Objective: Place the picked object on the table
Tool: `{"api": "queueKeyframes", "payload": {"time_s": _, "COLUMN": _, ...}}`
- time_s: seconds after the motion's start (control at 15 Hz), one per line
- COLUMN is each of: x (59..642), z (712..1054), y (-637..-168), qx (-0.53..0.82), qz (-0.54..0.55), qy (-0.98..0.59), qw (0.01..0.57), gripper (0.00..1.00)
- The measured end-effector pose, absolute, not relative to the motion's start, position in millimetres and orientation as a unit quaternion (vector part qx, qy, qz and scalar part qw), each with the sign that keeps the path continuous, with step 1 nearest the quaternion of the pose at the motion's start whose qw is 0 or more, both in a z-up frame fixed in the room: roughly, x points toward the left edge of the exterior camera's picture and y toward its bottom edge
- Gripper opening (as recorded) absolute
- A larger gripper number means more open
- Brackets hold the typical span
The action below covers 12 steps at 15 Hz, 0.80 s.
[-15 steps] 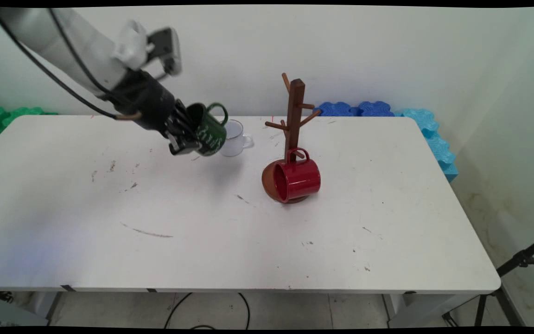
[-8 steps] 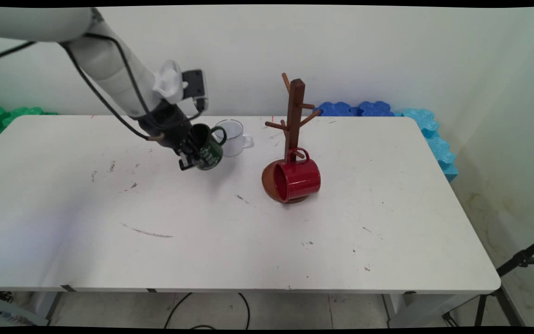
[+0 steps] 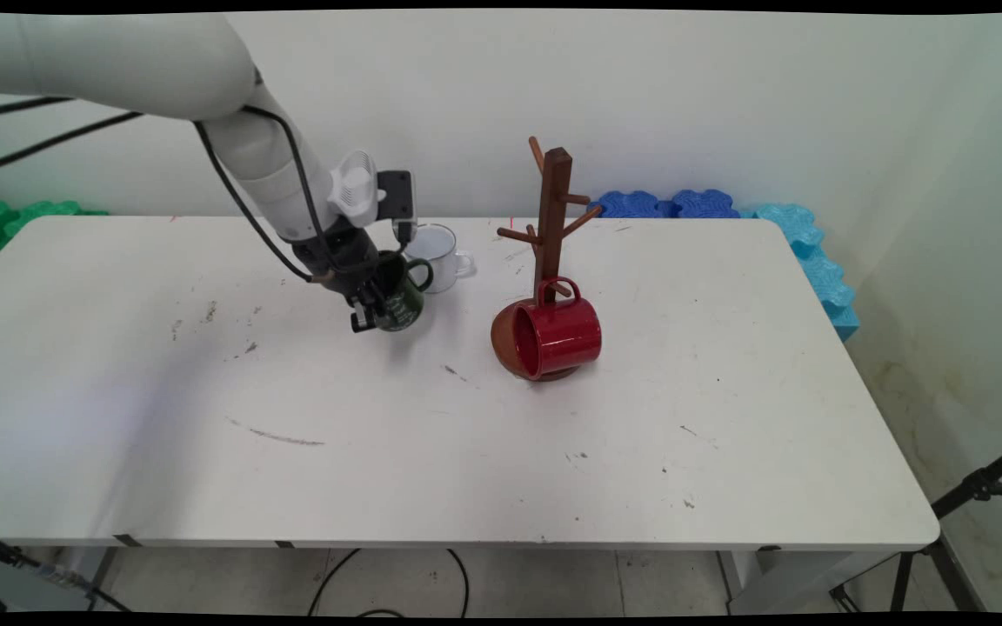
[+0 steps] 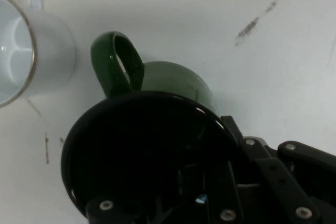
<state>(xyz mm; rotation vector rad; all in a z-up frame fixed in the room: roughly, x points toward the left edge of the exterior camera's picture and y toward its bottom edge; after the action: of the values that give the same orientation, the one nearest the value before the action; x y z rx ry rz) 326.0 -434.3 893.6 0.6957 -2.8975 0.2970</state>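
Lowered toward the worktop [image 3: 466, 452] since a second ago, the pincer [image 3: 368, 311] stays clamped on the green mug's [image 3: 401, 300] rim, one finger inside. Just beyond sits a white mug [image 3: 438, 256]; farther right, a red mug [image 3: 557, 337] hangs on the wooden mug tree [image 3: 553, 209]. Setting down seems underway; release would follow.

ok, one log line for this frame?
gripper: shut on green mug, one finger inside rim | mug: low at table | neighbours: white mug behind, red mug on rack

Robotics lab: scuffed white table [image 3: 466, 452], bare wall [image 3: 727, 96], foam mats [image 3: 666, 204], tripod leg [image 3: 971, 496], floor cables [image 3: 457, 578].
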Motion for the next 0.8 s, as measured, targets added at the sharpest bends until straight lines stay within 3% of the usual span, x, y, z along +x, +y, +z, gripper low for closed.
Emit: {"api": "queueKeyframes", "payload": {"time_s": 0.8, "x": 316, "z": 861, "y": -457, "qx": 0.19, "qz": 0.083, "qy": -0.976, "qw": 0.059, "gripper": 0.0}}
